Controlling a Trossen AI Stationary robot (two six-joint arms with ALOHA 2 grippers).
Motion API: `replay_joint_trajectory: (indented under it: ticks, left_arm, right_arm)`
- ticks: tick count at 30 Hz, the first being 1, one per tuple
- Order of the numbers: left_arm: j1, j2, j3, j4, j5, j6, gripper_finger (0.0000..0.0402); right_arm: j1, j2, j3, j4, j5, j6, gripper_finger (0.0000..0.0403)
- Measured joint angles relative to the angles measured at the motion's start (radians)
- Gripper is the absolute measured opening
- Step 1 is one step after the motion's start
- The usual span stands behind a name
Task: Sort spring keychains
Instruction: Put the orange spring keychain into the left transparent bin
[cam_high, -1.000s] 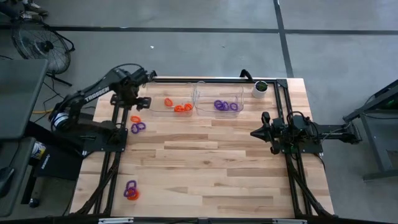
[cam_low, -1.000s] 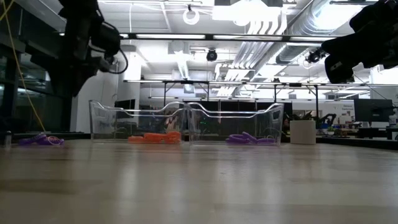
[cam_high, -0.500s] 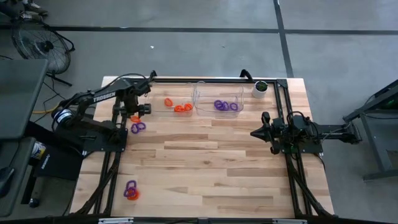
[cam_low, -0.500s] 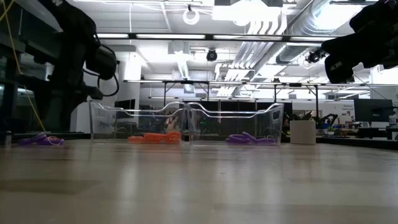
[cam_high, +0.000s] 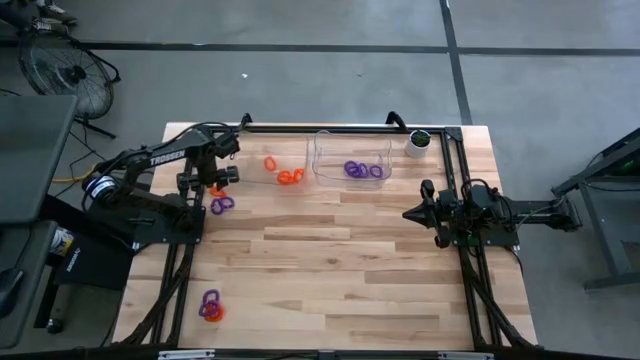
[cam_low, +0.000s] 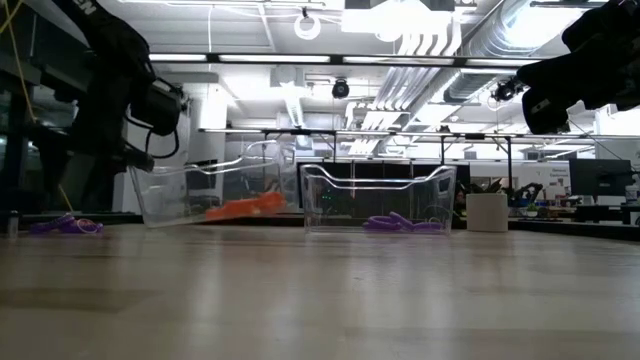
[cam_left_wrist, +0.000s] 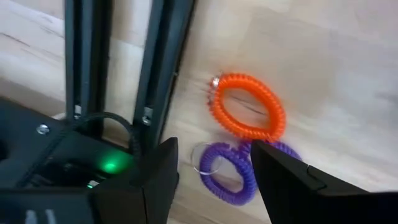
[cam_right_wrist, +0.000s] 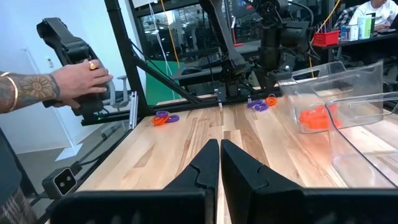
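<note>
Nearest the front edge of the desk (cam_high: 330, 290) lies a purple and orange pair of spring keychains (cam_high: 210, 306), well apart from either arm; open wood spreads across the whole middle, so there is free room to travel there.

Farther back on the left, the left gripper (cam_high: 214, 186) hangs with its jaws apart just above an orange keychain (cam_left_wrist: 247, 114) and a purple keychain (cam_left_wrist: 231, 172) that touch each other, close to the desk's black frame rail (cam_left_wrist: 163, 68); the risk, as I judge it, is that one closing takes both colours at once, or that a finger strikes the rail, because the pair lies so near it.

Just behind, the left clear bin (cam_low: 215, 192) of orange keychains (cam_high: 290, 176) sits tilted in the low view, one end lifted, with the left arm hard against it; a further nudge could tip it and spill the sorted rings.

The right clear bin (cam_high: 352, 160) holds purple keychains (cam_high: 363, 170) and stands level, with a small white cup (cam_high: 418, 144) beside it at the far corner.

The right gripper (cam_high: 412, 213) waits at the right side, fingers together and empty, well clear of the bins; beyond the desk a person's hand (cam_right_wrist: 78, 79) grips a control handle.
</note>
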Motion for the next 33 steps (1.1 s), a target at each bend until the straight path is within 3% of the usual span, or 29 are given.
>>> replay_joint_trajectory:
  ticks: [10,21,25,33]
  left_arm:
    - [-0.003,0.002,0.026,0.021,0.003,-0.042,0.0202]
    - [-0.003,0.0,0.124,0.031,0.055,0.059,0.0202]
    - [-0.003,-0.038,0.148,0.053,0.013,-0.056,0.0202]
    - [-0.002,-0.144,0.126,0.104,-0.043,-0.48,0.0202]
  right_arm:
    - [0.0,0.0,0.0,0.0,0.0,0.0,0.0012]
    - [0.0,0.0,0.0,0.0,0.0,0.0,0.0012]
    - [0.0,0.0,0.0,0.0,0.0,0.0,0.0012]
    - [0.0,0.0,0.0,0.0,0.0,0.0,0.0012]
